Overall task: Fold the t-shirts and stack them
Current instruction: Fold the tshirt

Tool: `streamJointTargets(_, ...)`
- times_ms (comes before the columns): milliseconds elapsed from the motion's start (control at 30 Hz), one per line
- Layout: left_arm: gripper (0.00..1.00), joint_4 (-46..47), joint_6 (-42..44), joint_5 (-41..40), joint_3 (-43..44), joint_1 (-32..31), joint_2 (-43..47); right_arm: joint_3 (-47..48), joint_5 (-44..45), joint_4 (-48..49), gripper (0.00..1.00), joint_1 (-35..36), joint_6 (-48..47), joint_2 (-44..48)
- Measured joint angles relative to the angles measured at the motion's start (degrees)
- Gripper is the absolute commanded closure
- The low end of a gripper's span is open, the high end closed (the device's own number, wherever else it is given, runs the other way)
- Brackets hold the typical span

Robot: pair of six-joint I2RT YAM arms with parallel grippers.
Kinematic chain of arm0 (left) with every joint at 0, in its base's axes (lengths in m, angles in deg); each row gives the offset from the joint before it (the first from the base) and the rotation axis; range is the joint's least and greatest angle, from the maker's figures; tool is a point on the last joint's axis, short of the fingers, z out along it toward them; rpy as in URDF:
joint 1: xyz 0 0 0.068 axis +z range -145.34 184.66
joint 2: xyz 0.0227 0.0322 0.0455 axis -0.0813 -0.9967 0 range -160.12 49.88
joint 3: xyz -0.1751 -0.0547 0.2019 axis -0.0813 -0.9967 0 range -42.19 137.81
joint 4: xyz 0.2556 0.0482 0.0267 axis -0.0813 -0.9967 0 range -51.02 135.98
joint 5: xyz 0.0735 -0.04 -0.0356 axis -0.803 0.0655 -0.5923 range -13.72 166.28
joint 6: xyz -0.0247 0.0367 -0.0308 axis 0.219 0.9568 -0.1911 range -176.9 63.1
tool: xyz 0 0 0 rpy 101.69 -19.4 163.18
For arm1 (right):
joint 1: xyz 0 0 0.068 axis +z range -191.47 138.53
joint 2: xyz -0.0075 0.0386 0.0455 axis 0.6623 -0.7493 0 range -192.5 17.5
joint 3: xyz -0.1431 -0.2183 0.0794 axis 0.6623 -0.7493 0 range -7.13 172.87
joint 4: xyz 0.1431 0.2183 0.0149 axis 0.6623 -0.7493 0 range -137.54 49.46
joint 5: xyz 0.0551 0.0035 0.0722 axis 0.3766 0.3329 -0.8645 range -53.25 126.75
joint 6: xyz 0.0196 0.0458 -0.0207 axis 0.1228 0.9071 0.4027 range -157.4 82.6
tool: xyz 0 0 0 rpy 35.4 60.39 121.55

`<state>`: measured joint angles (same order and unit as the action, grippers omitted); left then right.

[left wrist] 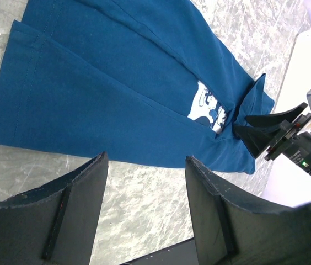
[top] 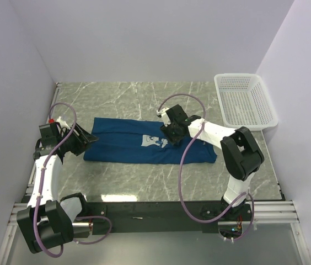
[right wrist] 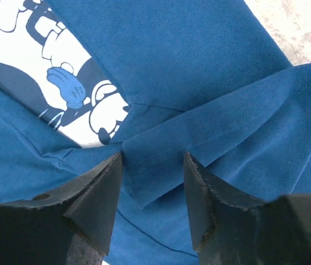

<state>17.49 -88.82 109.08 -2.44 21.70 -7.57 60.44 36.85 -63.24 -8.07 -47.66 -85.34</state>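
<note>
Lying flat, t-shirt (top: 122, 148) with a fold inside the spread right claw (right wrist: 151, 160), spread left claw (left wrist: 145, 159) just beside its edge

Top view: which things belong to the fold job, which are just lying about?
Job:
- dark blue t-shirt, partly folded
- left gripper, open, off the shirt's hem end
- right gripper, open, straddling a sleeve fold by the print

Lying about:
- white mesh basket, far right corner

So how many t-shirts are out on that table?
1. The dark blue cotton t-shirt with a white cartoon print lies partly folded on the grey marble table. The white plastic mesh basket, far right, holds none.
</note>
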Motion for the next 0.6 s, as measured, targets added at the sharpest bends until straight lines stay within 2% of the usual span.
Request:
streamJointTargets(100, 0.37, 0.0, 0.0, 0.2, 0.0, 0.0, 0.0, 0.5, 0.6, -0.1, 0.53, 0.2, 0.1, -0.6)
streamJointTargets(200, 0.37, 0.0, 0.0, 0.3, 0.0, 0.0, 0.0, 1.1, 0.7, -0.2, 0.67, 0.4, 0.1, -1.2)
streamJointTargets(233, 0.37, 0.0, 0.0, 0.3, 0.0, 0.0, 0.0, 1.5, 0.8, -0.4, 0.77, 0.5, 0.1, -1.4)
streamJointTargets(333, 0.37, 0.0, 0.0, 0.4, 0.0, 0.0, 0.0, 2.6, 0.8, -0.9, 0.90, 0.7, 0.0, -2.0)
streamJointTargets(433, 0.37, 0.0, 0.0, 0.4, 0.0, 0.0, 0.0, 4.0, 0.5, -1.4, 0.96, 0.7, -0.1, -2.1)
streamJointTargets(600, 0.37, 0.0, 0.0, 0.4, 0.0, 0.0, 0.0, 9.2, -1.4, -2.8, 0.99, 0.8, 0.2, -2.8)
